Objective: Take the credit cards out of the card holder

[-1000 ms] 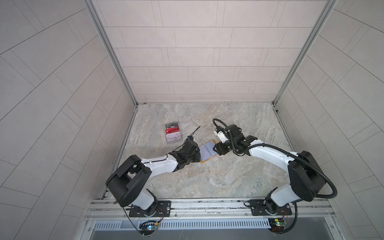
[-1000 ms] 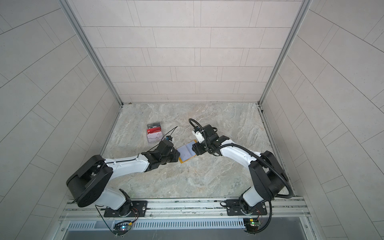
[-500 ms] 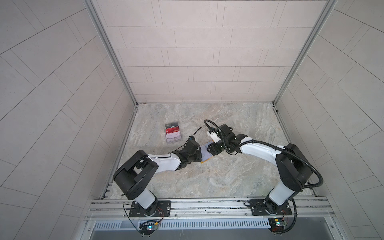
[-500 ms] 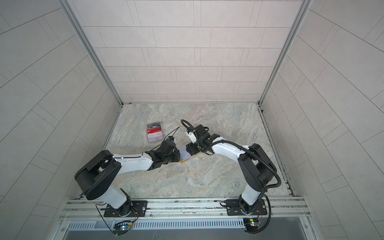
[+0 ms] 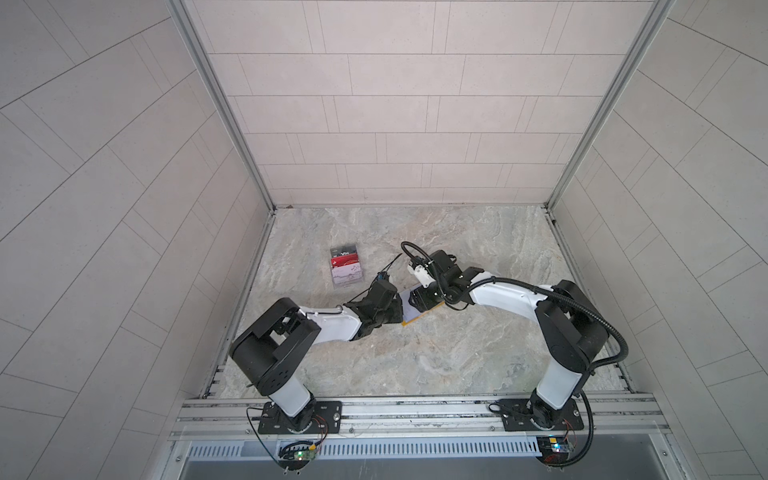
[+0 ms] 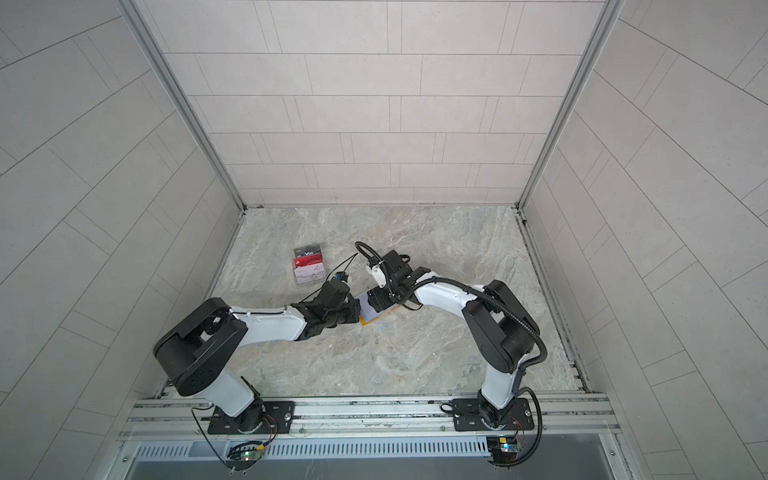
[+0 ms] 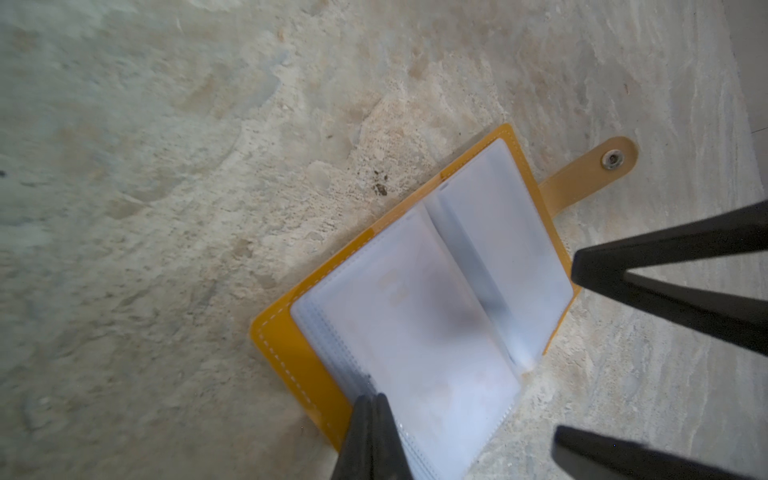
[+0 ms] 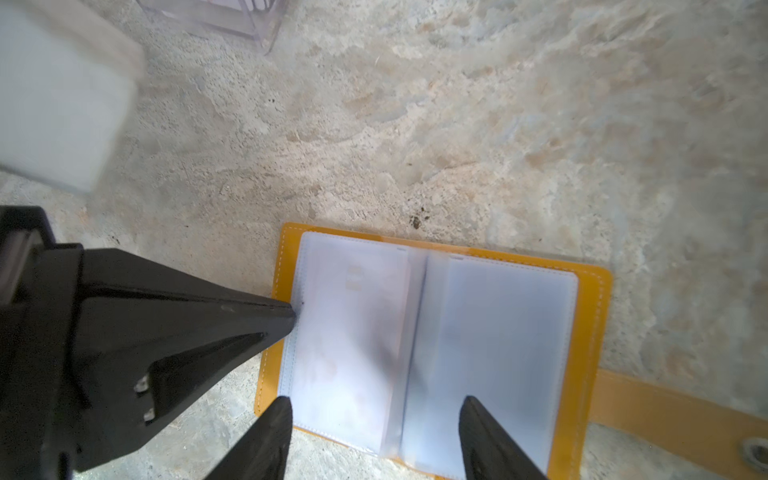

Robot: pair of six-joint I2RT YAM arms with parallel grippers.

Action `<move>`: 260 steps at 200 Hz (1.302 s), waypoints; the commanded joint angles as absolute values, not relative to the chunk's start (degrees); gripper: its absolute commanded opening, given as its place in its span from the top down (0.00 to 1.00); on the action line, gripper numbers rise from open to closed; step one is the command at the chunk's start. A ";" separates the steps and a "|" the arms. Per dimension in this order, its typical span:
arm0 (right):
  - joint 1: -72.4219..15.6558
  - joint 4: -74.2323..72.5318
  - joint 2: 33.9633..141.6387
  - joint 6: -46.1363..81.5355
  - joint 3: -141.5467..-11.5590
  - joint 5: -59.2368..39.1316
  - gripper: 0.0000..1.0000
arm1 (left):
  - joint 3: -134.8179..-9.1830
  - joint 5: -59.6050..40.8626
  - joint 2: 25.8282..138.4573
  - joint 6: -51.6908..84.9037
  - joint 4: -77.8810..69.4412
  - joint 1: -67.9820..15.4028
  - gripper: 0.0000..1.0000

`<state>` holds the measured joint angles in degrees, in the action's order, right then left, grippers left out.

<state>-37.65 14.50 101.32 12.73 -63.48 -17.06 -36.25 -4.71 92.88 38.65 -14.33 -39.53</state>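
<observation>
Nearest me, the mounting rail (image 5: 415, 409) along the bottom edge of both top views looks just as it did a second ago.

Moving to mid-frame, the card holder (image 5: 411, 312) lies open and flat on the marble table (image 5: 415, 365), in much the same spot as before. Its snap tab (image 7: 611, 160) is on the side away from the left arm.

The change is at its edges. The left gripper (image 7: 371, 401) has pinched fully closed within the last second. Its tips are pressed together at the outer edge of the sleeve stack, at the bottom of the left wrist frame. I cannot tell whether a sleeve or a card edge is actually caught between them.

The right gripper (image 8: 376, 415) has slid in from the right of the top views. It now hangs over the holder with fingers spread and empty, one by the outer edge of the nearer page and the other over the facing page.

Through that nearer sleeve I make out a white card (image 8: 345, 332) with a faint chip and reddish marks, so I judge at least one card is not yet out. My read is that the left pinch will steady or lift the sleeve while the right goes for the card.

Farther back, upper left of the holder, the clear stand (image 5: 347, 284) shows three cards (image 5: 345, 262), dark grey, red and white, all unmoved.
</observation>
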 commanded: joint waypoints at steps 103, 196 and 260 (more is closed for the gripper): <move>-40.24 14.33 106.03 13.40 -66.09 -12.36 0.30 | -33.48 -6.79 91.57 37.80 -13.11 -37.30 1.00; -42.16 14.81 108.91 12.74 -67.54 -9.56 0.28 | -32.59 -6.49 91.76 37.77 -12.76 -36.83 1.00; -42.78 14.68 110.08 12.83 -67.20 -8.36 0.27 | -32.61 -7.27 92.47 37.05 -13.52 -36.77 1.00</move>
